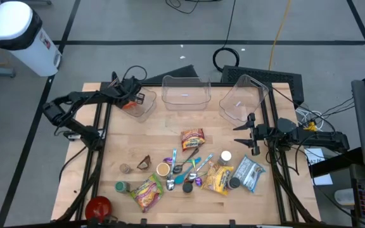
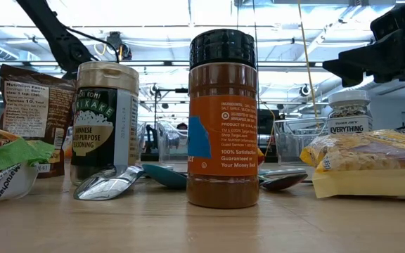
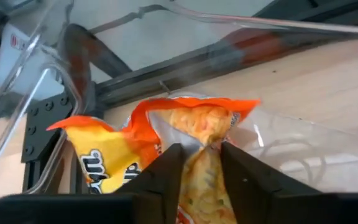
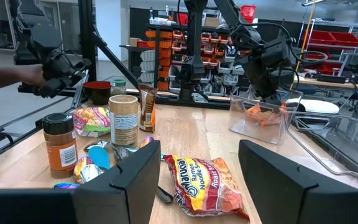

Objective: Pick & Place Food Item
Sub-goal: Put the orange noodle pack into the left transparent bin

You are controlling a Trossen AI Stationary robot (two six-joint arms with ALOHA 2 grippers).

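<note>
Wooden table (image 1: pixel 170 136) | your left gripper (image 3: pixel 199 163) reaches into clear bin (image 1: pixel 146 106), clamped on orange snack bag (image 3: pixel 166 134) | right gripper (image 4: pixel 194 168) waits, fingers apart.

Grey floor (image 1: pixel 138 25), ceiling lights (image 2: pixel 167 14)

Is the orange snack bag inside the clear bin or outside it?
Inside: the orange snack bag lies within the clear bin, with the left gripper around its top.

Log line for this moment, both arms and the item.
left gripper: fingers around orange snack bag, inside left clear bin | right gripper: open, empty, waiting at table's right side | ramen packet: on table
</note>
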